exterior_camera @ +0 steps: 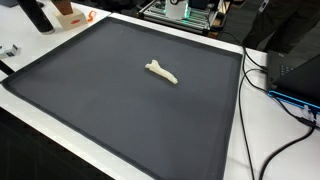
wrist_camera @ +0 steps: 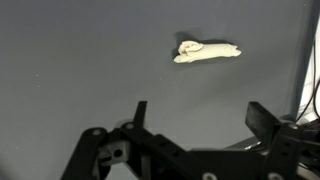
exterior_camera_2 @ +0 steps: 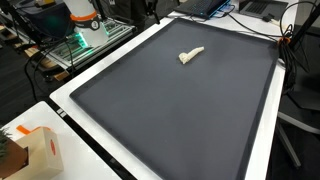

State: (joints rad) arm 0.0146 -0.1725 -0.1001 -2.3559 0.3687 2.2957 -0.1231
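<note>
A small cream-coloured cloth-like object (exterior_camera: 161, 71) (wrist_camera: 205, 52) lies on the dark grey mat (exterior_camera: 100, 100) in both exterior views (exterior_camera_2: 190, 55). In the wrist view it lies ahead of the gripper. My gripper (wrist_camera: 200, 115) is open and empty, high above the mat, with its two black fingers apart. The object sits beyond the fingertips, not between them. The arm's base shows in both exterior views.
The mat (exterior_camera_2: 180, 110) covers a white table (exterior_camera: 240, 150). Black cables (exterior_camera: 262, 90) and a laptop (exterior_camera: 300, 75) lie along one side. An orange and white box (exterior_camera_2: 35, 150) stands at a corner. Lab equipment (exterior_camera_2: 85, 30) stands behind.
</note>
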